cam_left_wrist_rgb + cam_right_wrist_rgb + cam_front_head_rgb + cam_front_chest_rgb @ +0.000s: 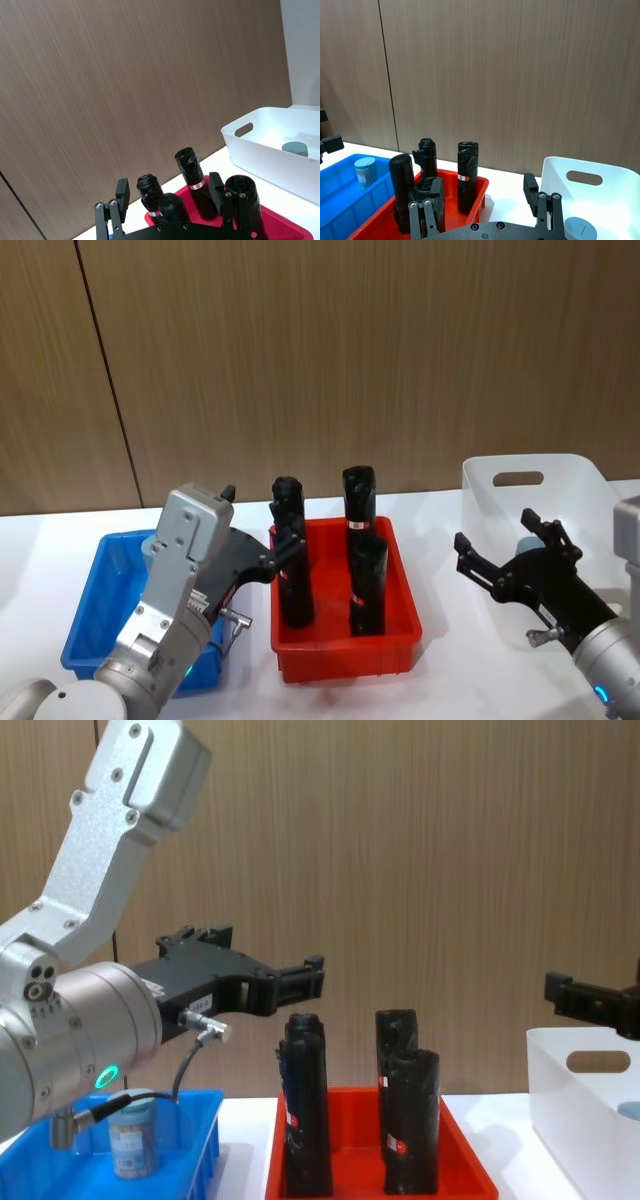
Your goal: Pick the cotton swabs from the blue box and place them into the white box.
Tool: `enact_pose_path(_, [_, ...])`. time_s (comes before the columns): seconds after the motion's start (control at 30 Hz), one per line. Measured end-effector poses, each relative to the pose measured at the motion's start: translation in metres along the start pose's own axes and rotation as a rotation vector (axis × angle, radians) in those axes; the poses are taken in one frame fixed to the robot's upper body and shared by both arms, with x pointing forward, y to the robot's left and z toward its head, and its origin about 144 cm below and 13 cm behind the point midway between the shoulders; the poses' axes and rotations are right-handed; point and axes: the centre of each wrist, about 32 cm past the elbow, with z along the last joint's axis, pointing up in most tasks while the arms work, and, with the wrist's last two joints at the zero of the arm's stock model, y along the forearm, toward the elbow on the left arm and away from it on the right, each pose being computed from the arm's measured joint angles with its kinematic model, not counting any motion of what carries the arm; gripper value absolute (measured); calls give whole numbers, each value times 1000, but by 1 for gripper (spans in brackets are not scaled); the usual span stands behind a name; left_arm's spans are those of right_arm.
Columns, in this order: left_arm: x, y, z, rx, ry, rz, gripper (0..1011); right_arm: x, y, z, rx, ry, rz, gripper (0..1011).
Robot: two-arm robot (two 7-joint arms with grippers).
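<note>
L gripper [169, 186] hung wide open, empty, above blue box [95, 590]; cotton swabs jar [130, 1145] upright inside. R gripper [494, 526] also wide open, empty, beside white box [580, 465], second jar [295, 148] in it. Red tray [340, 655] w/ black rolls [358, 495] sat between.

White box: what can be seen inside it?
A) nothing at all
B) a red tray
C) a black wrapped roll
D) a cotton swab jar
D: a cotton swab jar, its blue-grey lid showing, sits inside the white box.
</note>
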Motion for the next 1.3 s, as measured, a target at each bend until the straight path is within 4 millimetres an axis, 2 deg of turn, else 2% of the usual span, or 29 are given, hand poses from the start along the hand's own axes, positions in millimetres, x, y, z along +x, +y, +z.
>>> enact_pose_path(0.77, [0, 0, 0, 0, 0, 2, 1004, 8, 8, 2, -45, 21, 79, 1002])
enact_pose_path(1.3, [0, 0, 0, 1, 0, 2, 1004, 21, 38, -1, -116, 47, 221, 1002])
